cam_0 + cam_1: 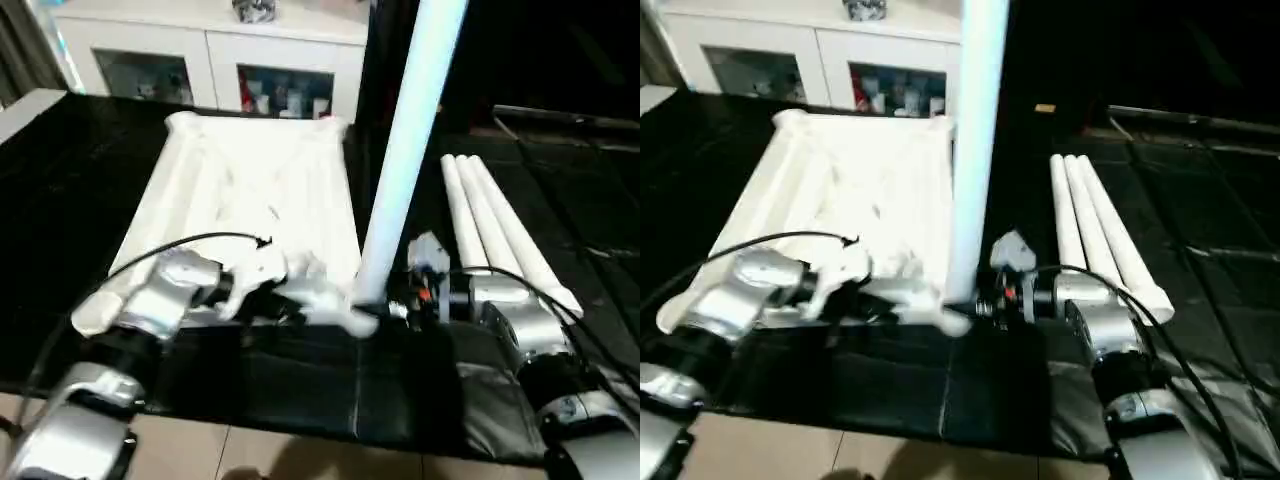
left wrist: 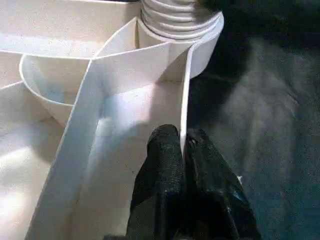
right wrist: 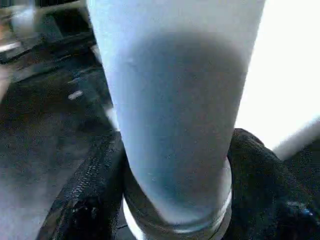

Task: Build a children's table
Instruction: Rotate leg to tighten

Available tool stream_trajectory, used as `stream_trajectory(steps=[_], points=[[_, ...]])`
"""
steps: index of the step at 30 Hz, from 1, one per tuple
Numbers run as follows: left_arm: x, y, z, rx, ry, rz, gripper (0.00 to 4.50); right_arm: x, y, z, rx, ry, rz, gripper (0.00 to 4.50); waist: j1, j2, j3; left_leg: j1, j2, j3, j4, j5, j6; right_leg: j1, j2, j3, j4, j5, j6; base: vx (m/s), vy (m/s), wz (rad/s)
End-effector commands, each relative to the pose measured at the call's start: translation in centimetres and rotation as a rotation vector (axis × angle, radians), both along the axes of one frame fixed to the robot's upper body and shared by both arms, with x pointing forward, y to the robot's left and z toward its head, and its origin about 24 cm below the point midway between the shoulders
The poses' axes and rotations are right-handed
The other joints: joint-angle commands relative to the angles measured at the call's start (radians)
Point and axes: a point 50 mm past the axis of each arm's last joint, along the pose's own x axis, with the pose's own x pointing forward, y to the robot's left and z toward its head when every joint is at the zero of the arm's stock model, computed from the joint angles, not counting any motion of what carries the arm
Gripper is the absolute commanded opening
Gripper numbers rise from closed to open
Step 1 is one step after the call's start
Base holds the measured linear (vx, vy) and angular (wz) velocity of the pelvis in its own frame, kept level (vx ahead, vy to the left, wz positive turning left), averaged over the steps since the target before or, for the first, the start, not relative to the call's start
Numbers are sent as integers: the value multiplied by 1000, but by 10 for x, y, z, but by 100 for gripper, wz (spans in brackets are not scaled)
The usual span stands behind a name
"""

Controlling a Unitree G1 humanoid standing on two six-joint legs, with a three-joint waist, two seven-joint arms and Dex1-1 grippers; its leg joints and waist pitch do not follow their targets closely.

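Seemingly stiff and light, the upright leg (image 1: 405, 150) sat gripped low by the right tool (image 3: 175, 200); the left tool (image 2: 182, 165) pinched the table's rim (image 2: 186, 100).

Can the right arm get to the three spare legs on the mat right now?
Probably not yet. The right gripper has its jaws around the upright leg at the tabletop's corner. The spare legs lie just beyond that wrist, nothing between, so reachable once it lets go.

upright leg (image 1: 405, 150) top cut off
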Motion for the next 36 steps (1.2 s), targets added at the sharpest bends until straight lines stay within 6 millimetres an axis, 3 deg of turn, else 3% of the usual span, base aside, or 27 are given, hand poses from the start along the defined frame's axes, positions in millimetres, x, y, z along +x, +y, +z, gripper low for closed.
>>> stream_trajectory(steps=[1, 3, 5, 6, 7, 8, 11, 12, 17, 21, 24, 27, 29, 33, 36], points=[[17, -17, 23, -121, -103, 214, 0, -7, 37, -22, 42, 126, -39, 261, -6, -1, -54, 18, 42, -14, -69, -266, -18, 34, -88, 44, -89, -246, -207, 0, 0, 0], [19, -26, 25, -135, -114, 279, 0, -1, 51, -26, 59, 164, -156, 261, -22, 0, -57, 13, 39, -16, -69, -242, -24, 35, -88, 43, -86, -222, -213, 0, 0, 0], [19, -26, 25, -135, -114, 279, 0, -1, 51, -26, 59, 164, -156, 260, -27, 2, -57, 13, 37, -15, -66, -230, -16, 34, -84, 42, -88, -198, -215, 0, 0, 0], [19, -31, 26, -138, -116, 303, 0, 2, 57, -27, 58, 179, -203, 260, -30, 4, -61, 9, 36, -12, -63, -193, 3, 37, -81, 44, -81, -118, -220, 0, 0, 0], [19, -45, 28, -126, -143, 339, 0, 10, 69, -30, 25, 223, -353, 260, -31, 1, -63, 8, 36, -13, -63, -175, 6, 39, -81, 42, -78, -90, -224, 0, 0, 0], [19, -47, 28, -125, -146, 341, 0, 11, 70, -30, 25, 232, -374, 260, -39, 5, -61, 8, 36, -14, -65, -161, 3, 37, -79, 41, -77, -65, -234, 0, 0, 0], [18, -57, 30, -124, -158, 341, 0, 15, 74, -27, 51, 244, -438, 260, -39, 3, -62, 8, 34, -10, -61, -167, 15, 40, -81, 41, -80, -66, -231, 0, 0, 0], [17, -59, 31, -121, -160, 342, 0, 16, 75, -25, 61, 230, -444, 311, -37, 4, -62, 6, 34, -10, -61, -160, 20, 42, -80, 41, -80, -55, -226, 0, 0, 0], [17, -57, 31, -92, -181, 326, 0, 16, 73, -23, 78, 206, -428, 346, -40, 5, -60, 7, 35, -11, -64, -177, 22, 41, -79, 40, -83, -66, -218, 0, 0, 0], [14, -42, 24, -42, -181, 312, 0, 16, 56, -21, 71, 124, -425, 382, -40, 3, -60, 6, 37, -12, -65, -184, 21, 41, -82, 41, -84, -81, -211, 0, 0, 0], [14, -32, 21, -13, -180, 287, 0, 14, 39, -18, 64, 62, -388, 416, -39, 2, -63, 4, 35, -10, -60, -142, 42, 45, -77, 40, -77, 2, -219, 0, 0, 0], [14, -24, 18, 6, -175, 252, 0, 11, 24, -16, 48, 23, -348, 445, -39, 1, -64, 1, 33, -9, -57, -127, 57, 46, -76, 39, -75, 29, -224, 0, 0, 0], [12, -18, 17, 16, -168, 203, 0, 9, 9, -13, 34, -14, -309, 445, -37, 5, -62, 1, 34, -9, -57, -135, 56, 45, -78, 40, -77, 9, -229, 0, 0, 0], [10, -10, 15, 26, -164, 149, 0, 6, -9, -6, 10, -72, -238, 445, -34, 3, -63, 2, 36, -9, -57, -150, 56, 46, -76, 39, -77, 3, -231, 0, 0, 0], [6, -1, 13, 38, -148, 58, 0, -4, -26, 10, 13, -115, -54, 445, -26, 2, -63, 1, 38, -9, -54, -145, 72, 49, -74, 38, -73, 28, -229, 0, 0, 0]])
